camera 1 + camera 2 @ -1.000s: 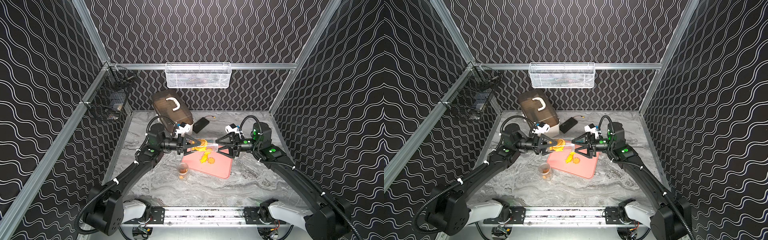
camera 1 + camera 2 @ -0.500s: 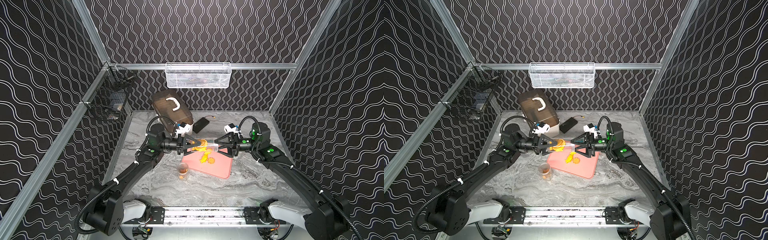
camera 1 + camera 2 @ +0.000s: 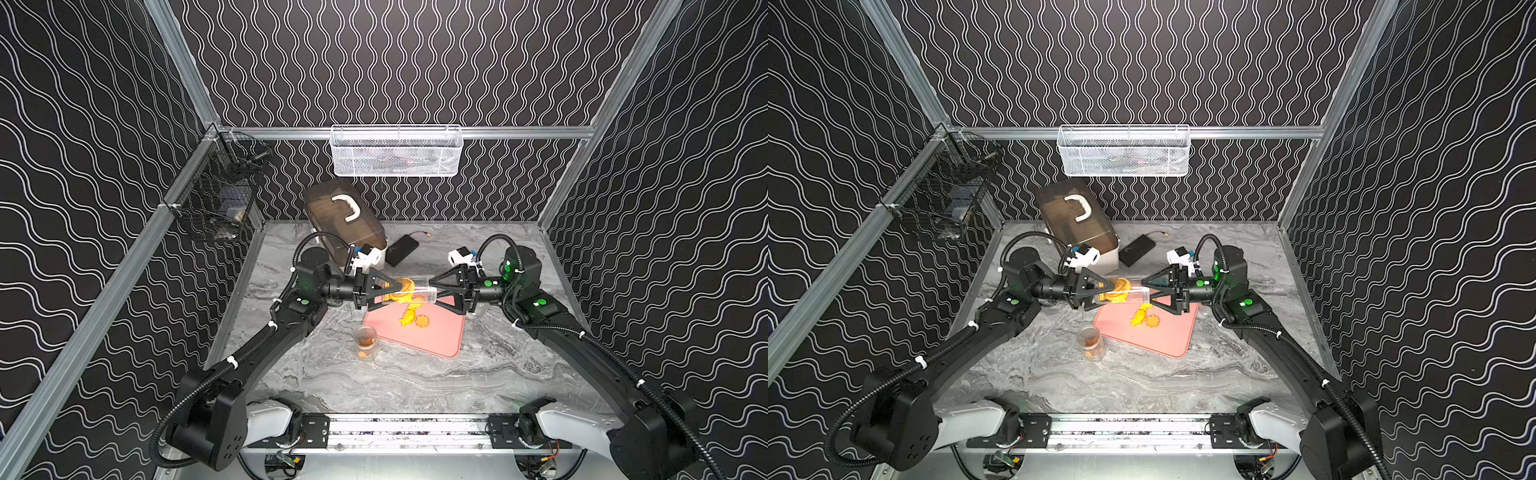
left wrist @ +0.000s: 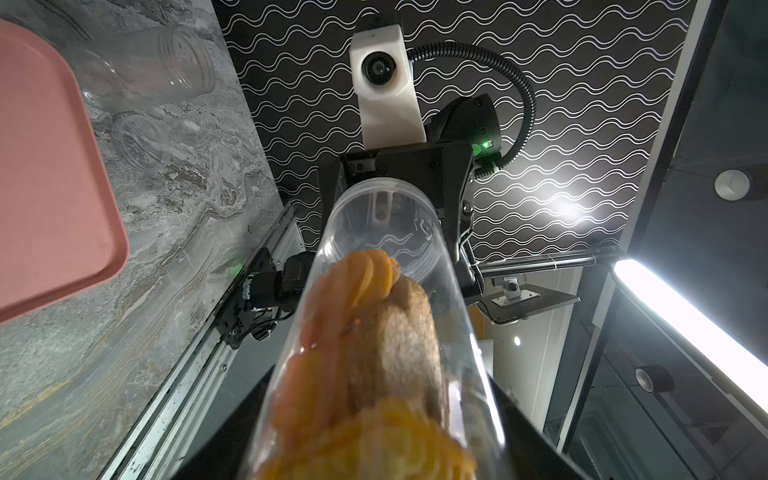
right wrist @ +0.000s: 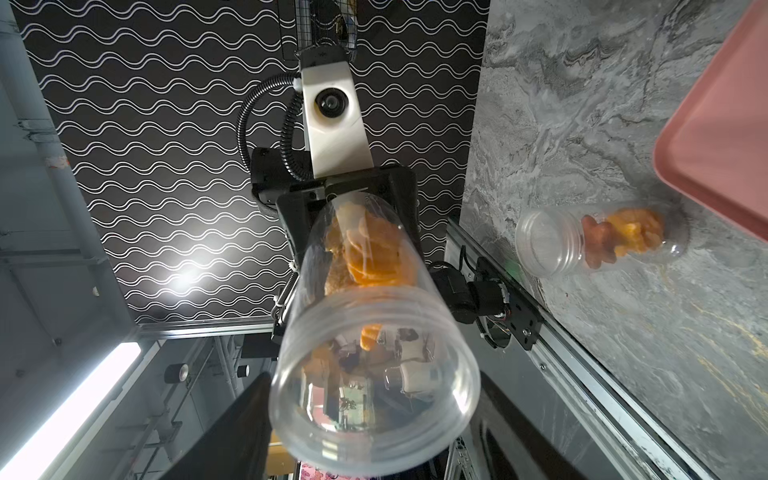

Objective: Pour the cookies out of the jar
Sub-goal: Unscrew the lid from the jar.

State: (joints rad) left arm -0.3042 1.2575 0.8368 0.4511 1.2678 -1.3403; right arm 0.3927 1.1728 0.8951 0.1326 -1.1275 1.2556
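Observation:
In both top views a clear jar (image 3: 419, 291) (image 3: 1134, 293) hangs level above the pink tray (image 3: 440, 338), held between both arms. My left gripper (image 3: 395, 293) (image 3: 1108, 293) is shut on the end where the cookies (image 3: 400, 291) (image 4: 365, 332) (image 5: 370, 253) are heaped. My right gripper (image 3: 433, 293) (image 3: 1147, 291) has its fingers against both sides of the jar's ridged, clear-capped end (image 5: 374, 374). A few loose cookies (image 3: 412, 319) lie on the tray below.
A second jar (image 3: 365, 343) (image 5: 598, 243) holding biscuits stands open-mouthed on the marble by the tray's near left corner. An empty jar (image 4: 166, 70) and a loose clear lid (image 4: 139, 141) sit beyond the tray. A brown lidded box (image 3: 343, 216) stands at the back.
The right gripper's jaws have narrowed onto the jar's capped end. The left gripper and the jar have stayed in place.

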